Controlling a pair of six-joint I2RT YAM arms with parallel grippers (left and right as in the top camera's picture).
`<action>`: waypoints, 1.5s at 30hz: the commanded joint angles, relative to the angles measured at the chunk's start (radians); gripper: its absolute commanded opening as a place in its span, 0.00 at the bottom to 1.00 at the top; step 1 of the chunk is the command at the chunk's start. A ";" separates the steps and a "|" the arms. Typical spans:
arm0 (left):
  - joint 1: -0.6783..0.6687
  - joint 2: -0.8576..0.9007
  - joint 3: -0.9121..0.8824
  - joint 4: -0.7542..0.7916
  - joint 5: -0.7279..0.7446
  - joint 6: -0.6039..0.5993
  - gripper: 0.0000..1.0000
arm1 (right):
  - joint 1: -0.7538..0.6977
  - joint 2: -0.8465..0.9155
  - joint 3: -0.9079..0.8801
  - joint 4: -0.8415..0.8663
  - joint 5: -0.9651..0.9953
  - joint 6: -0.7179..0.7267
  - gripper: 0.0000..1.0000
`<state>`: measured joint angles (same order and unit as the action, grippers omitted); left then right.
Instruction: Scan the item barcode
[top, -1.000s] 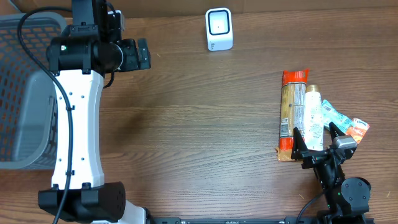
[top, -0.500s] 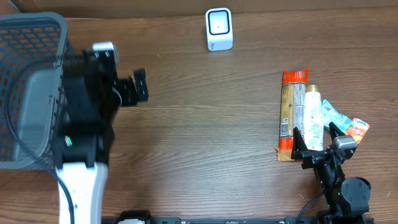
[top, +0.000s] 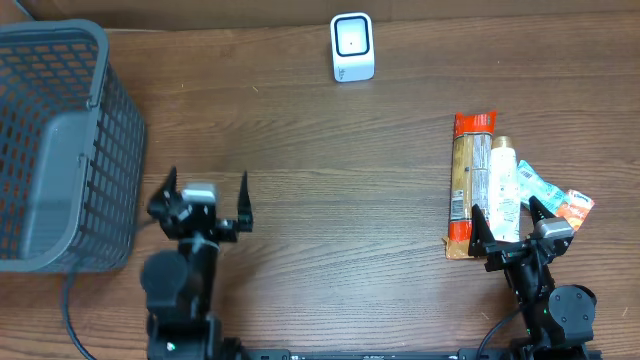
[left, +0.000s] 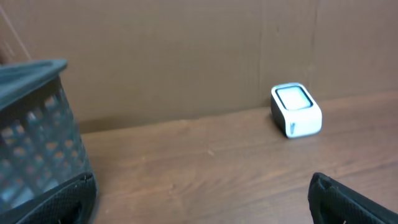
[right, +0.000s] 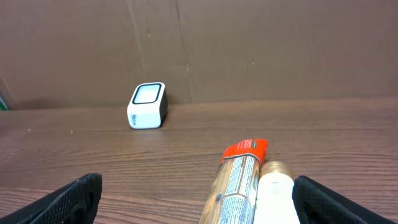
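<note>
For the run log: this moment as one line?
left fingers: open, empty | right fingers: open, near end of white tube | barcode scanner: at the back | basket: left side

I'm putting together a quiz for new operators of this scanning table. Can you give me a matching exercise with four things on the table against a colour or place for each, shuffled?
Things:
1. basket
2. scanner
3. tube
4. pack

Descriptions:
A. white with a tan cap, lying on the right
B. grey mesh, far left
C. orange ends, lying on the right
D. small white box, far edge, near the middle

Pairs: 1-B; 2-D; 3-A; 4-C
</note>
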<state>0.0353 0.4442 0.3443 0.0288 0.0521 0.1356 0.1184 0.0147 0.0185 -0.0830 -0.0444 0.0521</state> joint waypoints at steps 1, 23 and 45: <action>0.005 -0.108 -0.105 0.020 0.008 0.038 1.00 | -0.001 -0.012 -0.011 0.003 -0.002 0.003 1.00; -0.005 -0.440 -0.339 -0.101 0.018 0.041 1.00 | -0.001 -0.012 -0.011 0.003 -0.002 0.003 1.00; -0.005 -0.439 -0.339 -0.101 0.018 0.041 1.00 | -0.001 -0.012 -0.011 0.003 -0.002 0.003 1.00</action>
<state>0.0345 0.0158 0.0086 -0.0715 0.0566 0.1616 0.1184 0.0147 0.0185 -0.0830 -0.0448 0.0528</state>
